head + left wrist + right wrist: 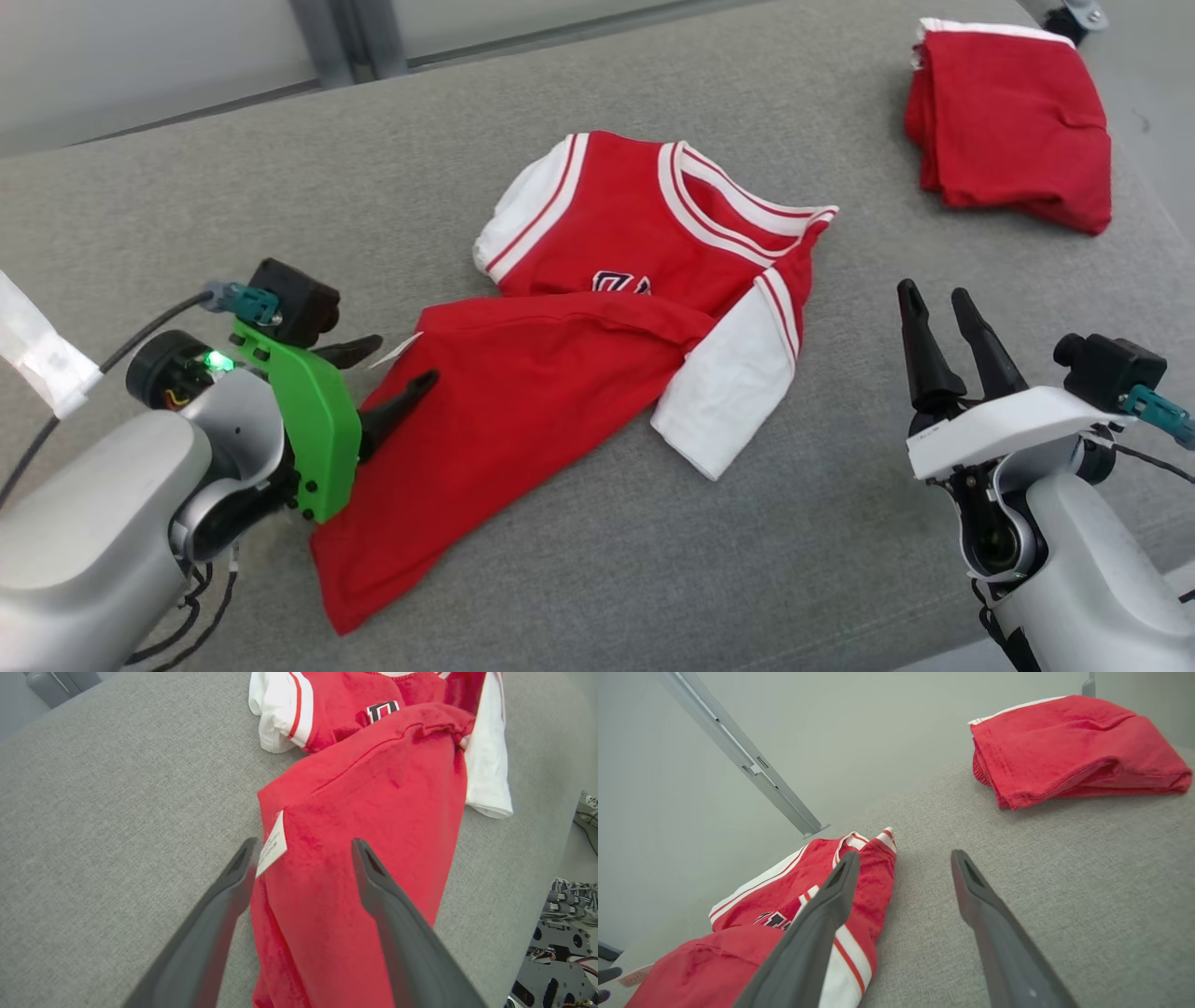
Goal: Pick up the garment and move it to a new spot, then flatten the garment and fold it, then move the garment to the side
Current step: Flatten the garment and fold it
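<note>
The garment (pixel 597 308) is a red shirt with white sleeves and striped trim, lying rumpled on the grey table, its lower half folded up over the chest. It also shows in the left wrist view (pixel 364 812) and the right wrist view (pixel 775 905). My left gripper (pixel 397 366) is open at the shirt's left edge, with nothing between its fingers; in its wrist view (pixel 303 851) the fingers straddle the red cloth near a white tag (pixel 272 843). My right gripper (pixel 943 313) is open to the right of the shirt, above bare table (pixel 903 863).
A second red garment (pixel 1013 121) lies folded at the table's far right corner, seen also in the right wrist view (pixel 1069 746). The grey cloth-covered table (pixel 280 187) has free room left and in front. Its right edge (pixel 1158 196) drops to the floor.
</note>
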### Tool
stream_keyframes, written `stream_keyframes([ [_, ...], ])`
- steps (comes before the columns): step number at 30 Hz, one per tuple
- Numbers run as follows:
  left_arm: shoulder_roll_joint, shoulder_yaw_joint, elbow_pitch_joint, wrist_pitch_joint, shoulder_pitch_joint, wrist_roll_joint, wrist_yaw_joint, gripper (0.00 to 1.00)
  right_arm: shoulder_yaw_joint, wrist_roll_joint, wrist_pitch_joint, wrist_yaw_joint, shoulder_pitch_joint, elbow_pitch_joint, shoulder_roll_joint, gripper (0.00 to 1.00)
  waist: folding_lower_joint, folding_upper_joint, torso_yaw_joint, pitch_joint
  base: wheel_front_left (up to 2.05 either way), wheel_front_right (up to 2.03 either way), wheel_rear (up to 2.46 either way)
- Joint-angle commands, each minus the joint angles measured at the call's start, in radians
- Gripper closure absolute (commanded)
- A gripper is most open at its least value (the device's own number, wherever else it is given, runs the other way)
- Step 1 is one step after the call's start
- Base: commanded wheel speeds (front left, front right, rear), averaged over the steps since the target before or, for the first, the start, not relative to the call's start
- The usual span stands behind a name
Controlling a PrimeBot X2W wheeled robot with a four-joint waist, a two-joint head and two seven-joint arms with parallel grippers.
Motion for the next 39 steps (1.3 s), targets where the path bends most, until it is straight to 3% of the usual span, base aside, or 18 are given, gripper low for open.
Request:
stream_keyframes([
  [1,0.015,-0.012,0.015,-0.003,-0.029,-0.019,-0.002,0.0,0.005,0.008,-0.009,0.0,-0.023,0.003,0.004,0.0,0.0,-0.0001,-0.082,0.064,0.0,0.0,0.0],
  [14,0.023,-0.156,0.179,0.044,-0.154,-0.122,-0.002,0.0,0.042,0.04,-0.03,0.0,-0.053,0.046,0.005,0.0,0.0,-0.0001,-0.128,0.085,0.0,0.0,0.0],
  [15,0.021,-0.164,0.185,0.044,-0.161,-0.128,-0.002,0.17,0.044,0.039,-0.032,0.0,-0.055,0.047,0.004,0.0,0.0,-0.0001,-0.128,0.085,0.0,0.0,0.0],
  [16,0.02,-0.175,0.19,0.043,-0.169,-0.138,-0.002,0.56,0.046,0.039,-0.033,0.0,-0.056,0.048,0.002,0.0,0.0,-0.0001,-0.127,0.083,0.0,0.0,0.0],
  [17,0.02,-0.184,0.19,0.042,-0.176,-0.147,-0.002,0.85,0.044,0.039,-0.033,0.0,-0.053,0.051,-0.001,0.0,0.0,-0.0001,-0.123,0.078,0.0,0.0,0.0],
  [18,0.021,-0.191,0.188,0.038,-0.181,-0.153,-0.002,1.0,0.043,0.039,-0.034,0.0,-0.05,0.054,-0.004,0.0,0.0,-0.0001,-0.12,0.074,0.0,0.0,0.0],
  [24,0.028,-0.244,0.139,0.002,-0.21,-0.158,-0.002,1.0,0.034,0.032,-0.034,0.0,-0.023,0.066,-0.023,0.0,0.0,-0.0001,-0.068,0.018,0.0,0.0,0.0],
  [32,0.045,-0.289,-0.041,-0.076,-0.227,-0.005,-0.001,1.0,0.021,0.018,-0.034,0.0,0.017,0.066,-0.05,0.0,0.0,-0.0001,0.082,-0.071,0.0,0.0,0.0],
  [39,0.04,-0.297,-0.214,-0.14,-0.084,0.078,0.092,1.0,0.007,0.007,-0.022,0.0,0.041,0.06,-0.062,0.0,0.0,-0.0001,0.192,-0.087,0.0,0.0,0.0],
])
